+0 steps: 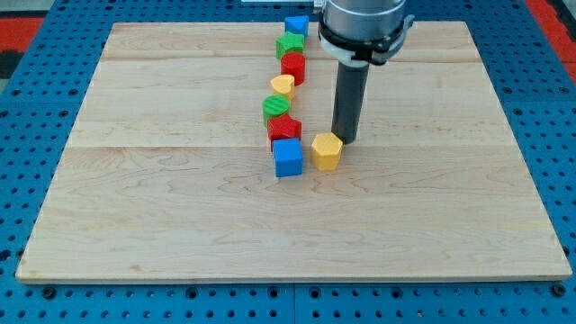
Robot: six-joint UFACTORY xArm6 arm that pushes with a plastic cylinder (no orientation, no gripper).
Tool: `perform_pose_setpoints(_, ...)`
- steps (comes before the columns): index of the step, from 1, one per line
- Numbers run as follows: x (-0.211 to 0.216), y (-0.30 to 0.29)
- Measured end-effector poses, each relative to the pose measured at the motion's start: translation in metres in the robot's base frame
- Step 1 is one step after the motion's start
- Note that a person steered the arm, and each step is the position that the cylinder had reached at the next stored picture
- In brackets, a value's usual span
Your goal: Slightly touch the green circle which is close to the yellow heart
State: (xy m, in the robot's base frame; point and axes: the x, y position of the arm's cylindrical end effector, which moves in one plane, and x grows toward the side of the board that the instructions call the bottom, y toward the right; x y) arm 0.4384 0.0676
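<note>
Nearest the camera lies the bare front edge of the wooden bench [297,261], on which all blocks rest. Just above it, a blue cube [288,157] and a yellow hexagonal block [327,151] sit side by side, close but apart. From the blue cube a loose column runs toward the view's top: a red star-like block [283,128] touching the cube, the green circle [275,107], the yellow heart [283,86], a red block [293,66], a green star-like block [289,44] and a blue triangular block. The task's thing, the green circle, sits immediately below the yellow heart, apparently touching it, which singles it out from the other green block. No claw is fitted, so nothing can open, close or be held; the arm ends in a dark rod. My tip [346,140] rests just above and right of the yellow hexagonal block, well to the right of the green circle. A light touch probably calls for a short leftward approach from the open side.
</note>
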Motion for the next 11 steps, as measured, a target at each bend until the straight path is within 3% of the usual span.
perform_pose_setpoints(1,0.025,0.0)
perform_pose_setpoints(3,0.029,0.003)
perform_pose_setpoints(5,0.002,-0.018)
perform_pose_setpoints(9,0.077,-0.011)
perform_pose_setpoints(11,0.077,-0.025)
